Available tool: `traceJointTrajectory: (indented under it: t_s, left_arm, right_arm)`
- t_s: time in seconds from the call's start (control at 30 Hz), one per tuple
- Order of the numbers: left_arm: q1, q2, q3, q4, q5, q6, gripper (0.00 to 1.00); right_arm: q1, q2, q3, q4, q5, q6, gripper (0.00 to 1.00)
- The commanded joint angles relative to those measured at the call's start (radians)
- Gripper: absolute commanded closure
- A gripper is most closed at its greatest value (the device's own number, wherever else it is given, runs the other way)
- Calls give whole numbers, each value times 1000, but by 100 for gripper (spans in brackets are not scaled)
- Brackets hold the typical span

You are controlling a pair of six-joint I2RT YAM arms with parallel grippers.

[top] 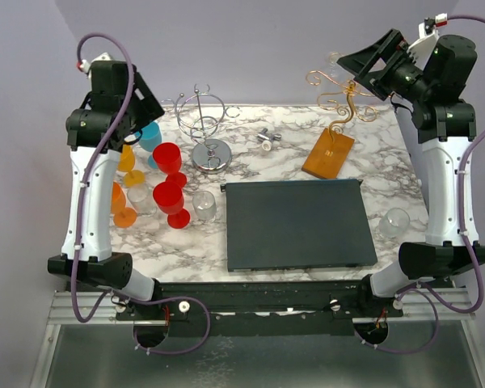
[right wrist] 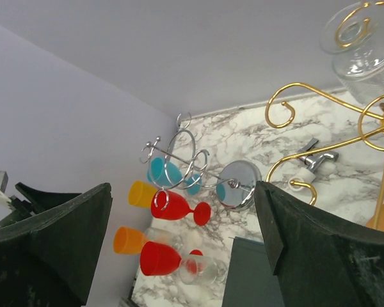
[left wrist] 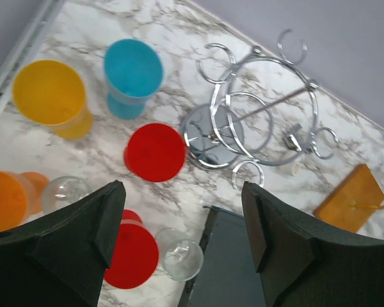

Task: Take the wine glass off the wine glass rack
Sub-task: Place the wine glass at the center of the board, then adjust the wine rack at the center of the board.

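Note:
The wine glass rack has an orange-brown wooden base (top: 328, 153) and a gold wire stem with curly hooks (top: 340, 99) at the back right of the table. In the right wrist view a clear wine glass (right wrist: 370, 69) hangs upside down from one gold hook (right wrist: 354, 24). My right gripper (top: 359, 69) (right wrist: 182, 192) is raised beside the hooks, open and holding nothing, apart from the glass. My left gripper (top: 144, 107) (left wrist: 182, 211) hovers open and empty above the coloured glasses at the back left.
A chrome wire stand (top: 207, 129) is at the back centre. Red (top: 167, 158), blue (left wrist: 133, 70), yellow (left wrist: 50, 93) and orange (top: 120, 202) glasses crowd the left. Clear glasses (top: 204, 206) (top: 395, 222) flank a dark mat (top: 297, 224). A small stopper (top: 267, 139) lies behind it.

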Motion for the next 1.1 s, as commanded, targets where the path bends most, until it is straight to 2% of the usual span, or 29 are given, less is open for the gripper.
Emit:
traceJointTrajectory:
  t_s: [0.0,0.3,0.43,0.63,1.07]
  left_arm:
    - [-128,54,60,89,34,-22,20]
    - [-325,138,71,282,154,-59,20]
    - [-378,150,15,395,211,-95,20]
    - [-479,198,-4,483,211,-119,20]
    - [-540,275,22,572,213,-153,20]
  right_arm:
    - [3,-17,44,-24,134,-39,0]
    - [-61,64,189,-94,246,-59,0]
    - [-155,95,216,-92,194,-55,0]
    - [-298,122,179,-37,78,-22,0]
    - [-330,119,106,19,11,-6,0]
